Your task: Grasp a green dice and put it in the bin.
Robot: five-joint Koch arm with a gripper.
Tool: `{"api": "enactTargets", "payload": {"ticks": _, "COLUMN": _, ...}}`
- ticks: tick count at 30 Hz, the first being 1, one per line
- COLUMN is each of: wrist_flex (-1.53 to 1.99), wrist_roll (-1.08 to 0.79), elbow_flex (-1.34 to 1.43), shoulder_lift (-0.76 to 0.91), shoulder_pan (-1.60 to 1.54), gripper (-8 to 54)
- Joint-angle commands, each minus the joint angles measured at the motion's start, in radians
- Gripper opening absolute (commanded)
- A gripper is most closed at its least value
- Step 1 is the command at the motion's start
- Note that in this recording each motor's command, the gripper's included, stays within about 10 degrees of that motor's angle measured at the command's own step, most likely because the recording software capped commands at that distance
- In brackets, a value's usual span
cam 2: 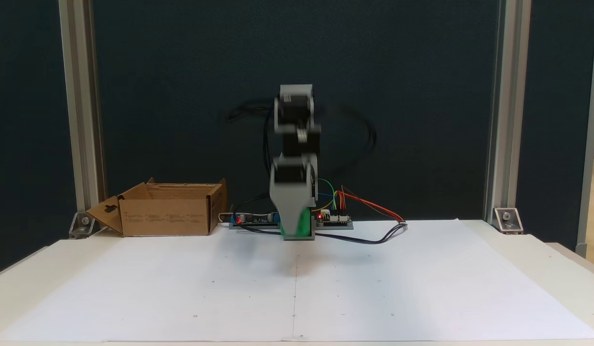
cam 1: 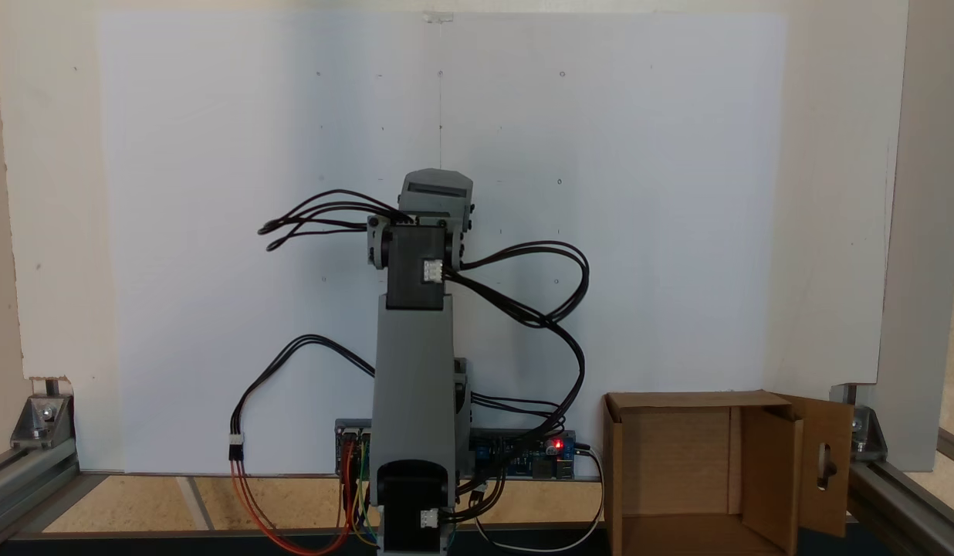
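Note:
The green dice (cam 2: 303, 226) shows as a bright green patch between the grey jaws of my gripper (cam 2: 297, 232), which hangs fingers down and is shut on it, a little above the white paper. Motion blurs the arm in this fixed view. From behind, the arm's wrist (cam 1: 436, 193) covers the fingers and the dice. The bin (cam 2: 165, 216) is a brown cardboard box standing open at the left of the arm's base, apart from the gripper. In the other fixed view the bin (cam 1: 685, 399) sits at the bottom right, with its slotted flap (cam 1: 826, 463) swung outward.
A large white paper sheet (cam 2: 297, 288) covers the table in front of the arm. Controller boards (cam 2: 333, 219) with red lights and loose cables (cam 2: 374, 238) lie by the base. Aluminium frame posts (cam 2: 500, 110) stand at both back corners.

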Motion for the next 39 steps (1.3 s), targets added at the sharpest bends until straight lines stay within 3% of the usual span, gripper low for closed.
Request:
{"api": "enactTargets", "payload": {"ticks": 1, "wrist_flex": 0.162, "wrist_roll": 0.041, "elbow_flex": -0.159, "shoulder_lift": 0.035, "shoulder_pan": 0.054, "gripper": 11.5}}
{"api": "enactTargets", "payload": {"ticks": 6, "wrist_flex": 0.325, "wrist_roll": 0.037, "elbow_flex": -0.446, "shoulder_lift": 0.035, "shoulder_pan": 0.169, "gripper": 11.5}}
{"api": "enactTargets", "payload": {"ticks": 24, "wrist_flex": 0.13, "wrist_roll": -0.238, "elbow_flex": -0.511, "shoulder_lift": 0.055, "shoulder_pan": 1.317, "gripper": 11.5}}
{"api": "enactTargets", "payload": {"ticks": 31, "wrist_flex": 0.029, "wrist_roll": -0.367, "elbow_flex": -0.509, "shoulder_lift": -0.126, "shoulder_pan": 1.652, "gripper": 11.5}}
{"api": "enactTargets", "payload": {"ticks": 39, "wrist_flex": -0.008, "wrist_roll": -0.491, "elbow_flex": -0.499, "shoulder_lift": -0.341, "shoulder_pan": 1.732, "gripper": 11.5}}
